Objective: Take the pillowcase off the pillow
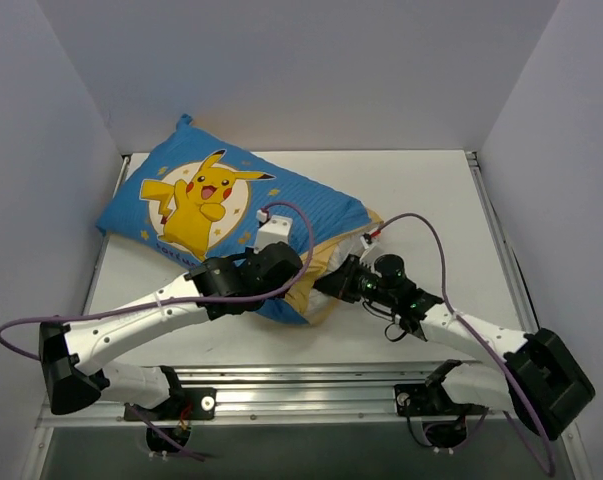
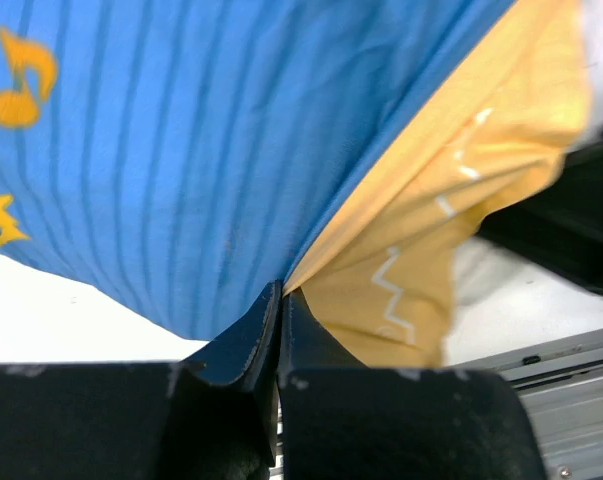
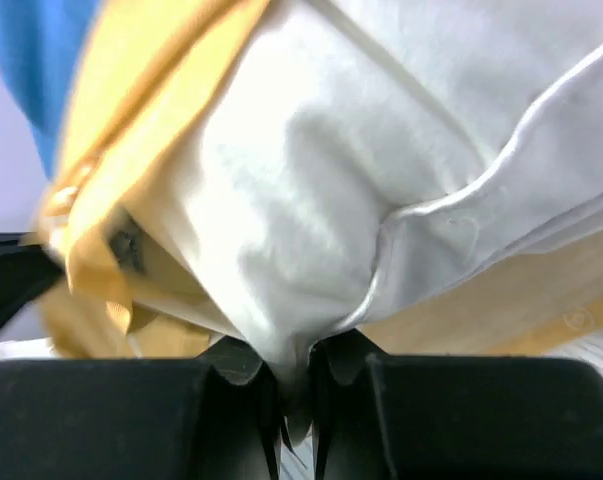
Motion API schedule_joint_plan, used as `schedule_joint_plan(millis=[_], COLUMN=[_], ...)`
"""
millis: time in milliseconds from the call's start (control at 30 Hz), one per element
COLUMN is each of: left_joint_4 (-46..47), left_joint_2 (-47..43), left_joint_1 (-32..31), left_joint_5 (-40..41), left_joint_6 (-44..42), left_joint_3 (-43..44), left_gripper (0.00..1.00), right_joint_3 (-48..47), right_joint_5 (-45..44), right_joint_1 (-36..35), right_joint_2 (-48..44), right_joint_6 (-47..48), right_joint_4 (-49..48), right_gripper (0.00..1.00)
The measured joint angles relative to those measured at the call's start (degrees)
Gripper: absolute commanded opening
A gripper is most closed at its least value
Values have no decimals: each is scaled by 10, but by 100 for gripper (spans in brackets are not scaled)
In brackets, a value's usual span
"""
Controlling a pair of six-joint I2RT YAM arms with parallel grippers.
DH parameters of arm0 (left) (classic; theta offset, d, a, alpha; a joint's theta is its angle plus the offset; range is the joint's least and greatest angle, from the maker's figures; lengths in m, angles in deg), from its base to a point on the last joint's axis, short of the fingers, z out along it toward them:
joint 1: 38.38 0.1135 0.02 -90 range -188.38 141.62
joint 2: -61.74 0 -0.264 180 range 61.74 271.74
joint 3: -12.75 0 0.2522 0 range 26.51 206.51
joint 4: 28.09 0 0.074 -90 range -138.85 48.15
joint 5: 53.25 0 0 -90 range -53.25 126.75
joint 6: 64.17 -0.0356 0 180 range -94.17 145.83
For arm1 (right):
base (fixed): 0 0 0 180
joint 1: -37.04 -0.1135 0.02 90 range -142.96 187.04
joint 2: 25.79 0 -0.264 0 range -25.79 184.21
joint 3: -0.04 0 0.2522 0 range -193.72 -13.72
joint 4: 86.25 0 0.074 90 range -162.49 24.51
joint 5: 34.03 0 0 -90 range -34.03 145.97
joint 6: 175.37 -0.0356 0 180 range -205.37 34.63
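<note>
right tool gripping pillow, Pikachu pillowcase

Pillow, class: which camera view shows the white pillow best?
Right wrist view: the pillow fills the frame, pinched by the right gripper. Top view shows only a sliver at the pillowcase opening; left wrist view, a blurred white patch.

White pillow between closed fingers
</note>
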Motion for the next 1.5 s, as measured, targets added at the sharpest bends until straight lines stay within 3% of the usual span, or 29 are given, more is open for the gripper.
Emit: schedule_joint_plan(millis=[133,300,567,633,733,767,867,1000,1267,1500], left_joint_4=[43,114,156,168,168,168,167,165,150,137], left_joint_2=[-49,-98,-160,-165,-148,-135,-87,-66,-57,18], left_joint_1=[13,16,24,28,34,35,35,27,-41,-87], left_joint_5=[-7,-17,-86,-101,-118,-123,-132,-134,-108,-60], left_joint_6=[26,58,70,68,58,53,46,41,43,41], left_joint_3=[-59,-107,-136,-134,-121,-111,-71,-50,-50,-40], left_gripper=[2,2,6,17,51,71,91,96,96,94], right_joint_3=[-56,-144,-184,-184,-192,-193,-194,-204,-234,-234], right_joint_5=[34,75,80,66,19,0,-41,-76,-98,-100], right_joint_1=[42,80,84,77,55,48,36,33,33,32], right_joint_2=[-86,-116,-101,-91,-62,-50,-16,14,54,64], right_joint_6=[34,75,92,92,92,92,88,86,85,81], right_joint_4=[139,293,380,379,378,375,357,341,312,304], right_gripper=[0,0,0,0,0,0,0,0,0,0])
